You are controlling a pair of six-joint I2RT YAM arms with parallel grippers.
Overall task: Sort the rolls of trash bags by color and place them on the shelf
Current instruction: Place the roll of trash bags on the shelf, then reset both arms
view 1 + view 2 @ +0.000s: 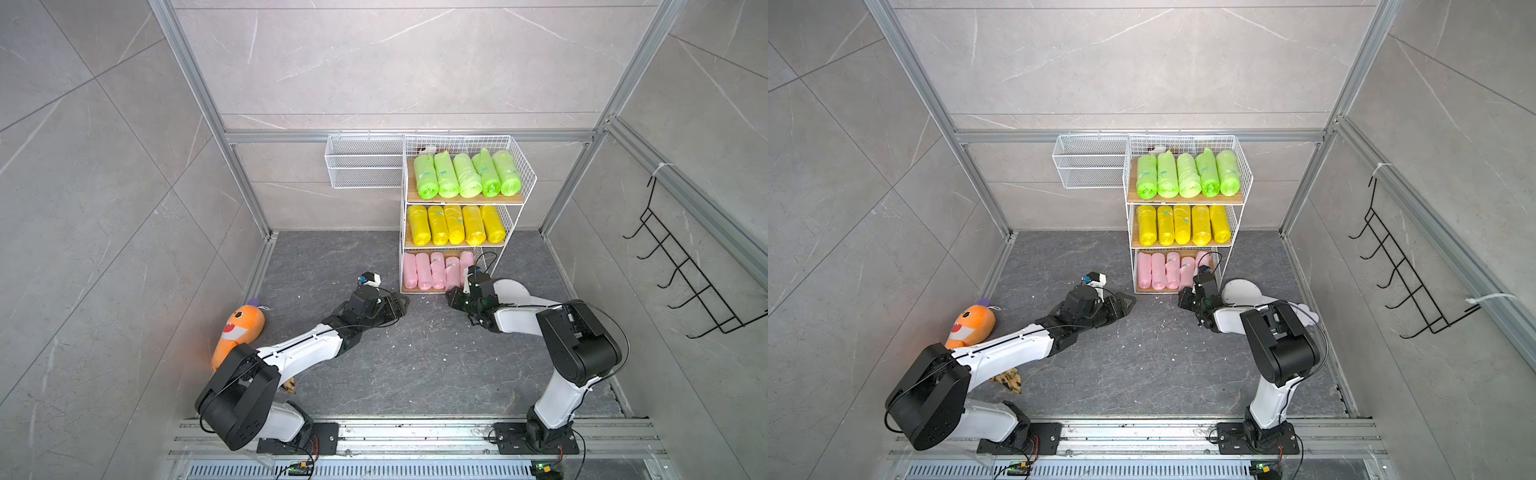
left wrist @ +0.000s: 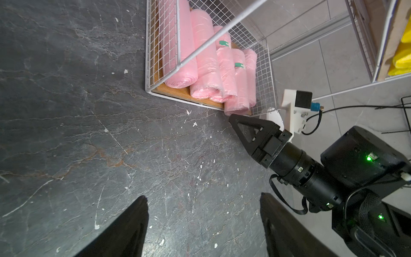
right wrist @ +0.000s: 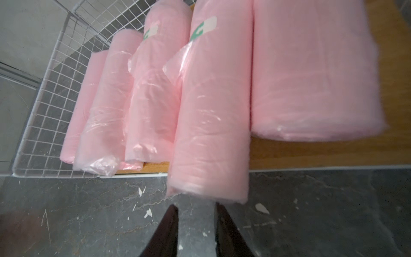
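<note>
The shelf [image 1: 528, 179] stands at the back wall, with several lime green rolls [image 1: 467, 176] on its top board, yellow rolls [image 1: 455, 225] on the middle one and pink rolls [image 1: 424, 272] on the bottom one. One pink roll [image 3: 211, 111] sticks out over the bottom board's front edge. My right gripper [image 3: 196, 205] is partly open and empty, its tips right at that roll's near end. It shows in a top view [image 1: 451, 300] in front of the bottom tier. Left of the shelf, my left gripper [image 2: 203, 198] hangs open over bare floor.
An orange plush shark [image 1: 239, 328] lies by the left wall behind my left arm. A low white wire basket [image 1: 361, 166] hangs on the back wall beside the shelf. A black hook rack [image 1: 685, 274] is on the right wall. White flecks dot the dark floor.
</note>
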